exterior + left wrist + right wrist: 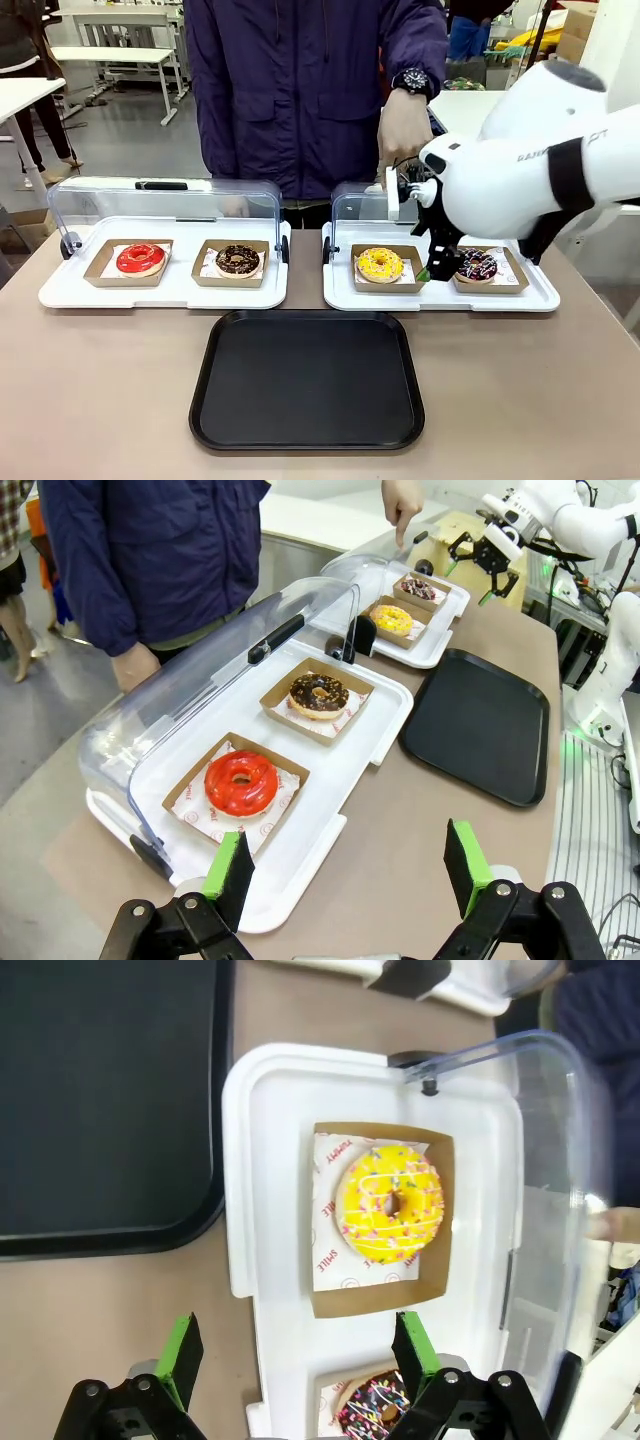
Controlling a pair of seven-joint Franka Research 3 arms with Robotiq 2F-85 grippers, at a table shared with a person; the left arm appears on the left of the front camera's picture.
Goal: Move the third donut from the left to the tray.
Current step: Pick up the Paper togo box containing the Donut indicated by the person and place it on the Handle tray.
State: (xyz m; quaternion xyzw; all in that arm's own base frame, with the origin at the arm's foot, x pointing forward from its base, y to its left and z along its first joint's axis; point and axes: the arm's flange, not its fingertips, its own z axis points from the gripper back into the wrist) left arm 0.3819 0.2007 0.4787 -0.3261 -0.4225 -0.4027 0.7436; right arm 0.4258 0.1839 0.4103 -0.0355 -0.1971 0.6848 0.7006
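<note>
In the front view the right hand [438,264] hangs low over the right-hand white tray [345,297], between the third donut [380,264] and a chocolate donut with sprinkles [477,265]; one green pad shows beside the yellow donut's holder, and the spread of the fingers is hard to judge from this side. The yellow-iced ring sits in its square brown cardboard holder on that white tray, behind the black tray [307,380] on the surface, while a person's hand [403,128] reaches down to the top of the raised clear lid. In the left wrist view the left hand [348,872] is released, its green-padded fingers spread wide with nothing between them, above the surface beside the near white tray's edge; the yellow donut [392,619] lies far off in the second white tray, next to the black tray [480,725], with the right hand [490,560] over it. In the right wrist view the right hand [298,1348] is wide apart and empty, clear of the donut [392,1203], whose yellow icing carries white stripes and coloured sprinkles; the black tray [100,1100] lies beside.
</note>
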